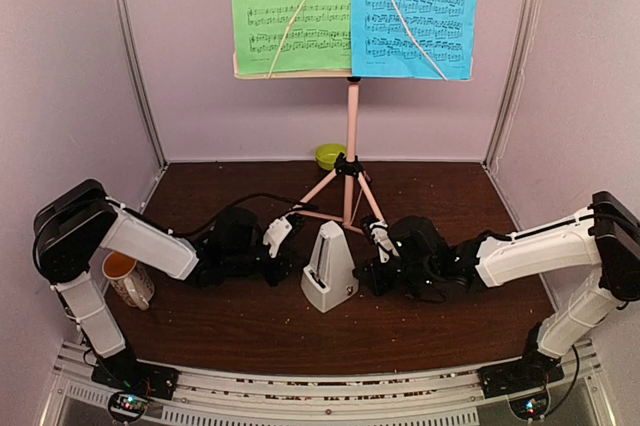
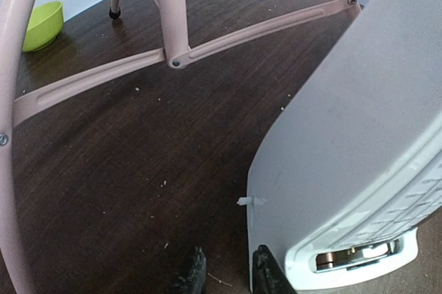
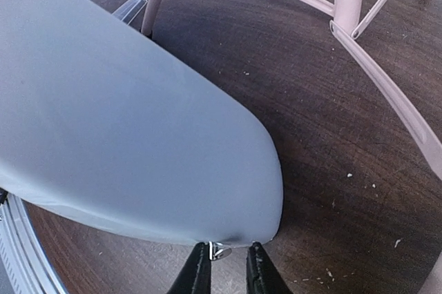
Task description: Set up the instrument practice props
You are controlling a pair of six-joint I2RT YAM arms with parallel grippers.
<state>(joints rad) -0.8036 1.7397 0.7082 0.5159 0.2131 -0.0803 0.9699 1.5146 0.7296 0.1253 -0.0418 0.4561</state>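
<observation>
— Where's the metronome point(image 1: 328, 276)?
— Upright on the desk point(image 1: 250, 331), at the foot of the music stand point(image 1: 351, 116).
— Held?
— The right gripper point(image 3: 228, 270) is open near its winding key; the left gripper point(image 2: 226, 277) is nearly closed at its edge, grip unclear.

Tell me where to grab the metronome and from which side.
The wide base of the metronome, pinched level from its left or right. The body tapers upward, so a grip would likely slide off higher up, and the stand's legs crowd the back.
</observation>
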